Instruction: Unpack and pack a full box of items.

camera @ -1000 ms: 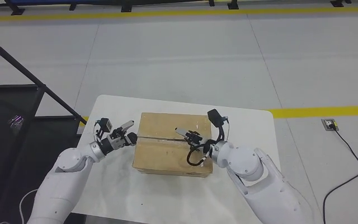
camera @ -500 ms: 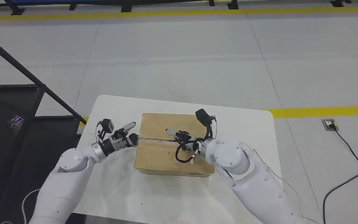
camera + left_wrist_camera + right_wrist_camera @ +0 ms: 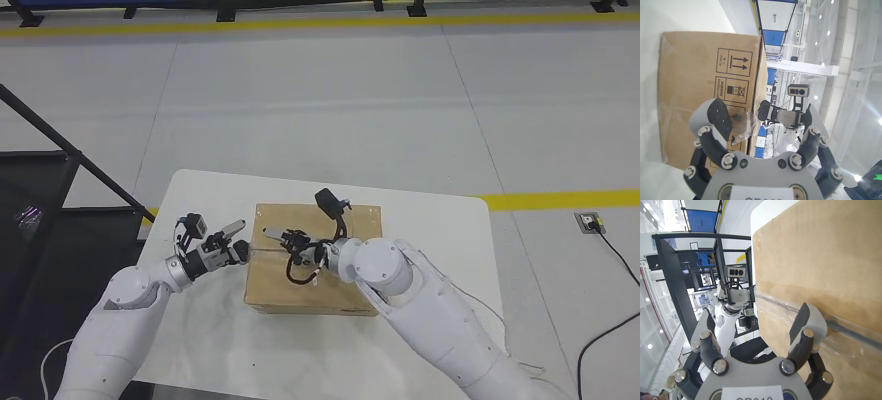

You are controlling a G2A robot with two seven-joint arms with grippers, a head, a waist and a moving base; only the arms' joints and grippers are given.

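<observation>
While left gripper (image 3: pixel 763 111) and right gripper (image 3: pixel 755 314) gape (facing); box (image 3: pixel 275 287) edge between.

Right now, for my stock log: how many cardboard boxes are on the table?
1: a closed cardboard box at the middle of the white table. Smaller boxes may be hidden inside it.

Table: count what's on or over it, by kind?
Box: 1
Tape strip on its seam: 1
Grippers: 2 (left gripper, right gripper), jaws open
Total: 4
</observation>
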